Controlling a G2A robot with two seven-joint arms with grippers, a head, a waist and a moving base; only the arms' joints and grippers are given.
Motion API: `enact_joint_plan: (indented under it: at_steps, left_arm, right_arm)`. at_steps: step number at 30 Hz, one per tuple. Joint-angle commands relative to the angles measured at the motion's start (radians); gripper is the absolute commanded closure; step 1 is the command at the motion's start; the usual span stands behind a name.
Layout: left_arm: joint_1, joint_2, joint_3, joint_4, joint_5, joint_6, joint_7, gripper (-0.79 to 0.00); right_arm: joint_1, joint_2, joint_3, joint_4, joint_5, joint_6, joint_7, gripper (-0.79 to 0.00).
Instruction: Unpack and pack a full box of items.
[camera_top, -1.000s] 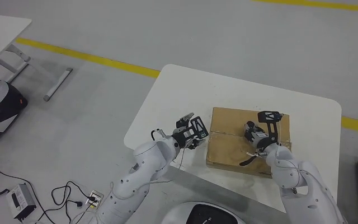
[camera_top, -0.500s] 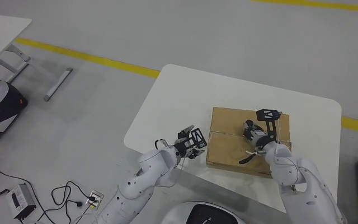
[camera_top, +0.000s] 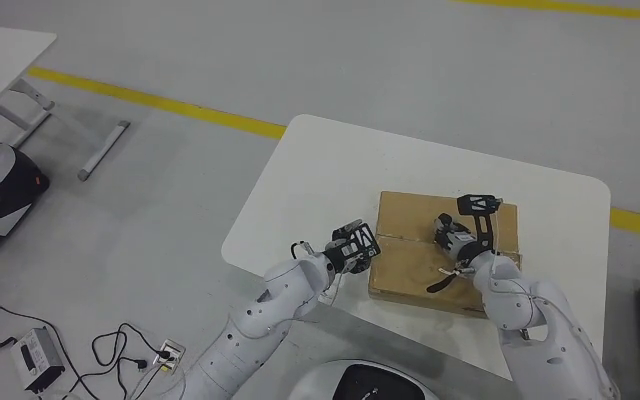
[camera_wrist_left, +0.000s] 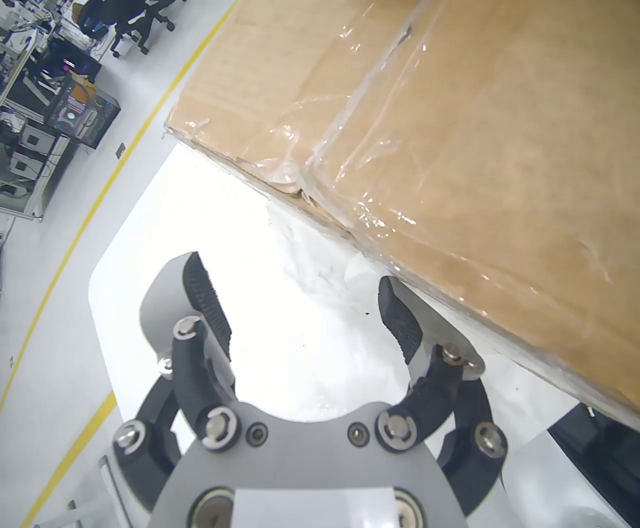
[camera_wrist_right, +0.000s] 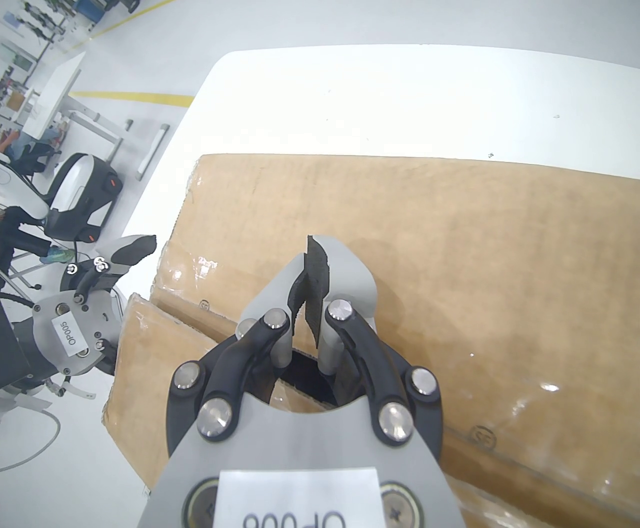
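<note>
Brown cardboard box (camera_top: 420, 215) sits on a white table (camera_top: 320, 170), its two top flaps folded down to a middle seam. The left wrist view brings out wrinkled clear tape over the box's top seam and edge. There the left gripper (camera_wrist_left: 295, 285) hangs with fingers spread, just beside the box's lower edge. The right wrist view catches a dark gap at the seam under the right gripper (camera_wrist_right: 314, 260), whose pads are pressed together on nothing above the box's top.
</note>
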Motion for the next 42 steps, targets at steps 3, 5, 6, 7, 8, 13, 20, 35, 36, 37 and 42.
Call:
enact_joint_plan:
  at_steps: [3, 5, 6, 7, 8, 13, 20, 35, 36, 37, 42]
  left_arm:
    - [-0.010, -0.003, 0.012, 0.018, 0.014, 0.035, 0.027, 0.000]
    - [-0.009, -0.003, 0.012, 0.019, 0.015, 0.049, 0.035, 0.000]
    - [-0.008, -0.004, 0.012, 0.018, 0.016, 0.055, 0.038, 0.000]
    - [-0.006, -0.004, 0.012, 0.017, 0.017, 0.057, 0.040, 0.000]
    - [-0.003, -0.003, 0.010, 0.017, 0.018, 0.062, 0.040, 0.000]
    - [0.005, -0.003, 0.004, 0.007, 0.026, 0.083, 0.045, 0.000]
    - [0.017, 0.000, -0.006, -0.018, 0.058, 0.096, 0.025, 0.000]
    - [0.031, 0.001, -0.022, -0.085, 0.138, 0.165, 0.015, -0.326]
    - [0.029, 0.000, -0.022, -0.086, 0.138, 0.173, 0.016, -0.326]
    - [0.027, 0.000, -0.024, -0.087, 0.137, 0.183, 0.016, -0.326]
    - [0.012, -0.006, -0.027, -0.088, 0.135, 0.238, 0.022, -0.280]
  right_arm:
    - [-0.001, 0.000, 0.001, -0.001, -0.002, 0.003, 0.001, 0.000]
    - [-0.002, 0.000, 0.002, -0.002, -0.004, 0.003, 0.002, 0.000]
    - [-0.002, 0.000, 0.002, -0.003, -0.004, 0.003, 0.002, 0.000]
    - [-0.003, -0.001, 0.003, -0.003, -0.004, 0.005, 0.002, 0.000]
    - [-0.003, -0.001, 0.003, -0.004, -0.004, 0.005, 0.002, 0.000]
    - [-0.003, -0.001, 0.004, -0.006, -0.008, 0.003, 0.003, 0.000]
    - [-0.005, -0.002, 0.002, -0.005, -0.009, 0.002, 0.005, 0.000]
    - [-0.009, -0.005, -0.004, -0.003, -0.011, 0.001, 0.006, 0.000]
    - [-0.011, -0.005, -0.004, -0.004, -0.012, 0.001, 0.006, 0.000]
    - [-0.012, -0.005, -0.003, -0.005, -0.012, 0.003, 0.006, 0.000]
    - [-0.018, -0.004, 0.002, -0.012, -0.015, 0.003, 0.007, 0.000]
